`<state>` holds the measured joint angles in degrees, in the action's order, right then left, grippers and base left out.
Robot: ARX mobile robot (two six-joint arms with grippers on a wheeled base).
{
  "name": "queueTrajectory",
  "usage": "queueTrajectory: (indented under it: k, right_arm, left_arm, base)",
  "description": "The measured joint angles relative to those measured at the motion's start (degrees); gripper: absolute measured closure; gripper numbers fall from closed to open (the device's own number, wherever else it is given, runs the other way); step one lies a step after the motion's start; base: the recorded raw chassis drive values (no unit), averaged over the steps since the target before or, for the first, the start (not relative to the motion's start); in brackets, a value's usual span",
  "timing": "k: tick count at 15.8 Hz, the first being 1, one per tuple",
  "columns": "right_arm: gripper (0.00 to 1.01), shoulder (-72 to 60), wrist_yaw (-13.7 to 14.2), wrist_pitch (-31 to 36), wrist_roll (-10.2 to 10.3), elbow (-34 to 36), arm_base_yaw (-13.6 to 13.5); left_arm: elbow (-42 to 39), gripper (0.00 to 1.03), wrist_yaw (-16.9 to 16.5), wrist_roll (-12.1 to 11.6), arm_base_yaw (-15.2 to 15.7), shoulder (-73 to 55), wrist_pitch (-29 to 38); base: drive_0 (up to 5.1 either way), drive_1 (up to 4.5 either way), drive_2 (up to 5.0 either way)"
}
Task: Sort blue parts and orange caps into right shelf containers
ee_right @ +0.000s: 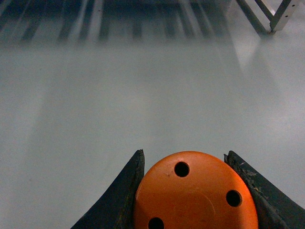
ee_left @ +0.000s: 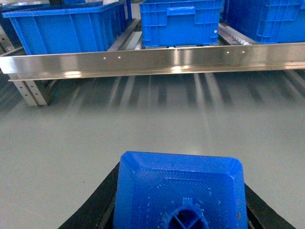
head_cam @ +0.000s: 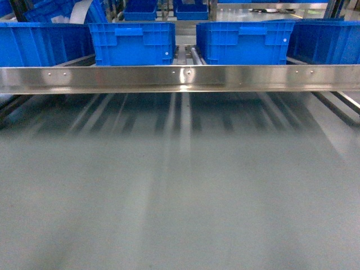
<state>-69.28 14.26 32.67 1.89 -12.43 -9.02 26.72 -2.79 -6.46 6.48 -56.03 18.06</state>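
While the head camera shows neither arm, the left wrist view has the left tool (ee_left: 178, 210) clamped on a bright-blue plastic cube-like part (ee_left: 178, 191), its dark fingers (ee_left: 93, 210) pressing both sides, above the smooth grey floor (ee_left: 71, 152). Further back, above the floor, runs the shiny stainless-steel shelf (head_cam: 180, 77) with its flat front rail, and on it stand large rectangular bright-blue plastic crates with ribbed sides: one left of centre (head_cam: 133, 43) and one right of centre (head_cam: 245, 42), with more at either end. Further right, in the right wrist view, the right tool (ee_right: 195, 200) is closed on a small orange cylindrical cap (ee_right: 195, 195) with round holes in its flat top, held between dark fingers (ee_right: 119, 200) over the same grey floor
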Motion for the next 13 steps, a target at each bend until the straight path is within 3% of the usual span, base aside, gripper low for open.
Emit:
queueTrajectory:
  k: [13]
  right_arm:
    - [0.59,0.0,0.1,0.1,0.0,0.0,0.0]
  left_arm:
    - [0.0,0.58,-0.2,0.0,-0.2,-0.1,0.0]
  base:
    - [-0.2,3.75,-4.2]
